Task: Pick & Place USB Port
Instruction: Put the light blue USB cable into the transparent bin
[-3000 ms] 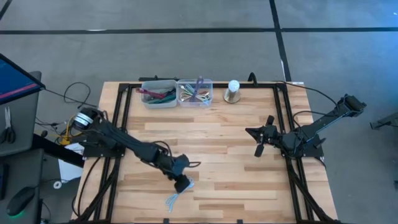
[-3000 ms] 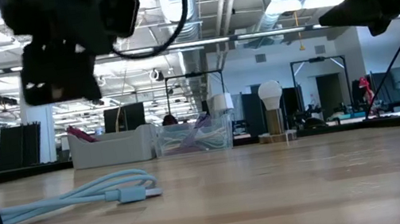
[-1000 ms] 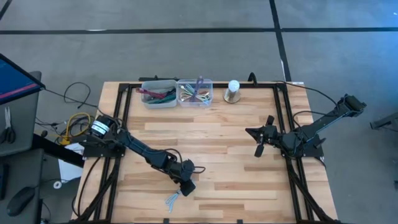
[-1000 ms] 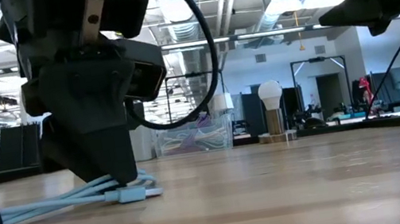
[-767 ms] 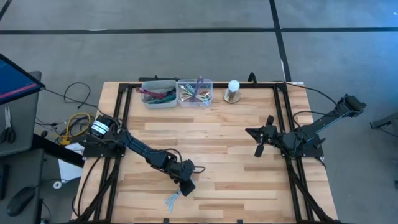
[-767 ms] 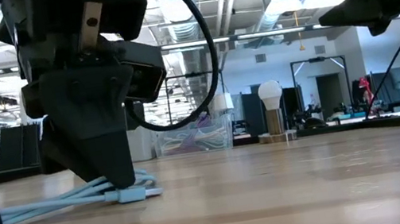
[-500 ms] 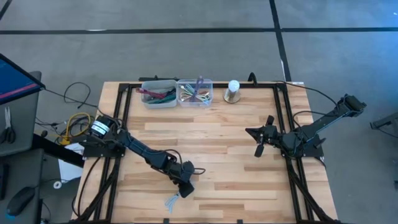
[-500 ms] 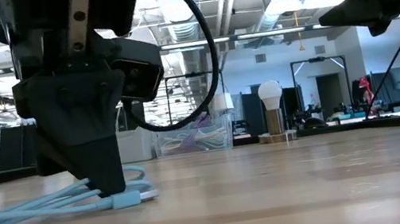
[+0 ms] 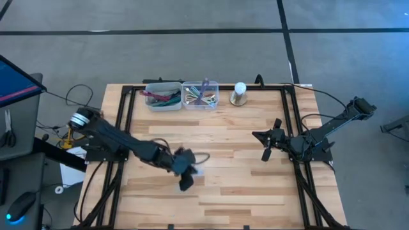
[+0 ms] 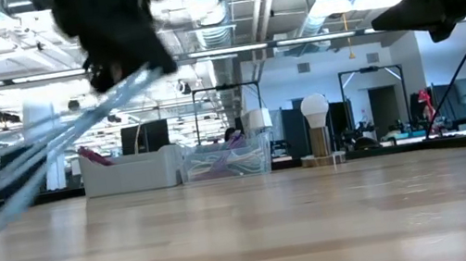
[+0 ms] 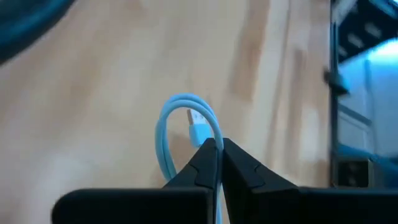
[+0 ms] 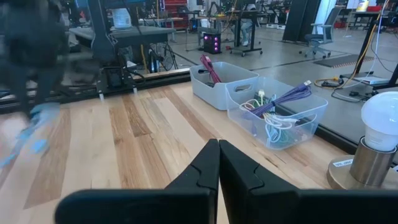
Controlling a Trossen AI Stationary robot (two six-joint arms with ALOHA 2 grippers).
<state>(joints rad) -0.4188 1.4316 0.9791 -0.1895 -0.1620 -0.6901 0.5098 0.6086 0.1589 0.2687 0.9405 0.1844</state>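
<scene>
A light-blue USB cable (image 11: 169, 134) bends in a loop just beyond my left gripper (image 11: 219, 148), which is shut on it; its plug (image 11: 198, 129) shows inside the loop. In the low view the bundled cable (image 10: 57, 144) slants down from the gripper (image 10: 123, 59), clear of the table. In the high view my left gripper (image 9: 190, 167) is over the table's middle-left. Over the table's right half my right gripper (image 9: 267, 142) waits, shut (image 12: 218, 155) and with nothing in it. My left gripper pinches the cable between its two fingertips, at the loop near the plug end (image 11: 210, 138). How many strands lie between the fingers is hidden by the fingers. The rest of the bundle (image 10: 25, 177) hangs slanting below the gripper, lifted clear of the table.
At the table's far edge stand a grey bin (image 9: 163, 97) with coloured cables, a clear bin (image 9: 200, 94) with more cables, and a bulb on a metal base (image 9: 239, 94). Bare wooden tabletop (image 9: 236, 179) lies between the arms. Black frame rails (image 9: 295, 128) run along the sides.
My left gripper has shut on the cable near its plug, then risen and gone toward the table's far edge. The cable, which lay on the table, is now lifted clear and swings slanting below the gripper.
</scene>
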